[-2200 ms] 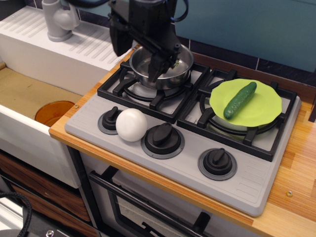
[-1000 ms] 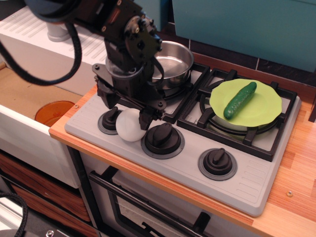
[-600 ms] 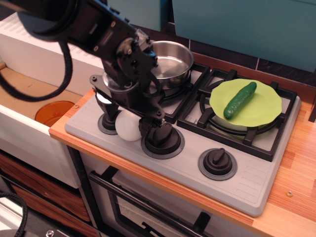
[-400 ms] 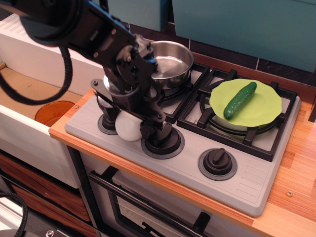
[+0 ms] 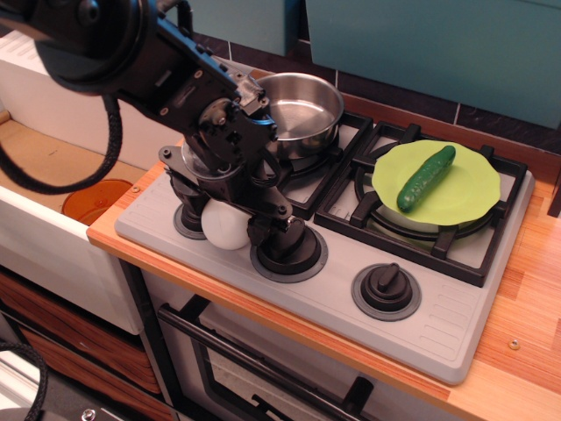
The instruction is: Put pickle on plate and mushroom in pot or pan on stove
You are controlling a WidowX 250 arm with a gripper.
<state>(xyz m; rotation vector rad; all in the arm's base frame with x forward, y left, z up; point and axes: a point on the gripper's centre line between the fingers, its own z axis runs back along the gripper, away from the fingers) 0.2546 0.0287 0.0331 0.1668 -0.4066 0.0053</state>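
The white mushroom [image 5: 223,231] rests on the grey stove [image 5: 438,326], between the left knob and the middle knob [image 5: 289,250]. My gripper [image 5: 225,221] has come down over it, open, with one finger on each side of the cap; I cannot tell whether they touch it. The dark green pickle [image 5: 426,178] lies on the lime-green plate [image 5: 472,197] on the right burner. The steel pan [image 5: 305,111] sits empty on the left burner, just behind my arm.
An orange round disc [image 5: 90,200] lies in the sink basin at the left. The right knob [image 5: 386,288] is in front of the plate. A wooden counter [image 5: 526,307] runs along the stove's right side.
My gripper has come from over the pan forward and down to the mushroom and now straddles it. The mushroom has shifted slightly left. Pickle, plate and pan have not moved.
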